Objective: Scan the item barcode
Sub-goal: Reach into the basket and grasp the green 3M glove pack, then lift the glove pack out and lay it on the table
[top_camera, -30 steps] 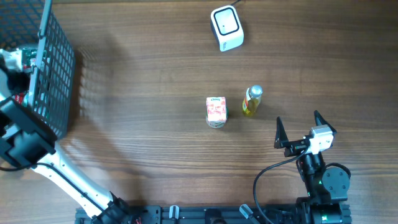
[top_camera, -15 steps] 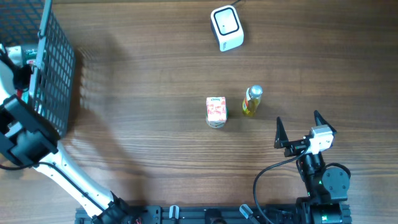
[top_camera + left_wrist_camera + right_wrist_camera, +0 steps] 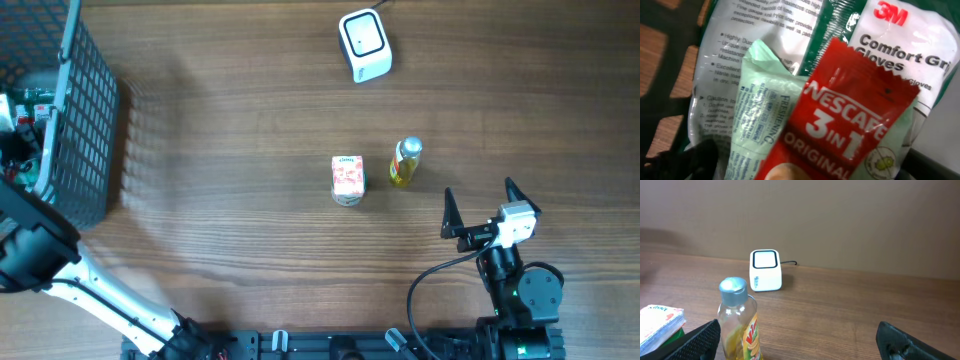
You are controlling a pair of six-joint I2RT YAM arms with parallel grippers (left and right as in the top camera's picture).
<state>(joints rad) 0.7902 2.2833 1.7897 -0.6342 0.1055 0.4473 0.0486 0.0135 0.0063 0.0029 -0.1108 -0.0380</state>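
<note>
Here: one scanner point(image 3: 364, 44), one bottle point(image 3: 404, 163), one carton point(image 3: 347, 180), one basket point(image 3: 85, 120).

Overhead looks down, right wrist level, sharing scanner point(image 3: 364, 44); left wrist hugs sachet point(image 3: 840, 130).

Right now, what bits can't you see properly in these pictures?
- Red Nescafe sachet: left wrist view, bottom cut off by the frame edge.
- White 3M gloves packet: left wrist view, partly under the sachet.
- Small pink carton: overhead, print too small for any barcode.
- Things inside the grey plastic basket: overhead, mostly cut off by the left edge.
</note>
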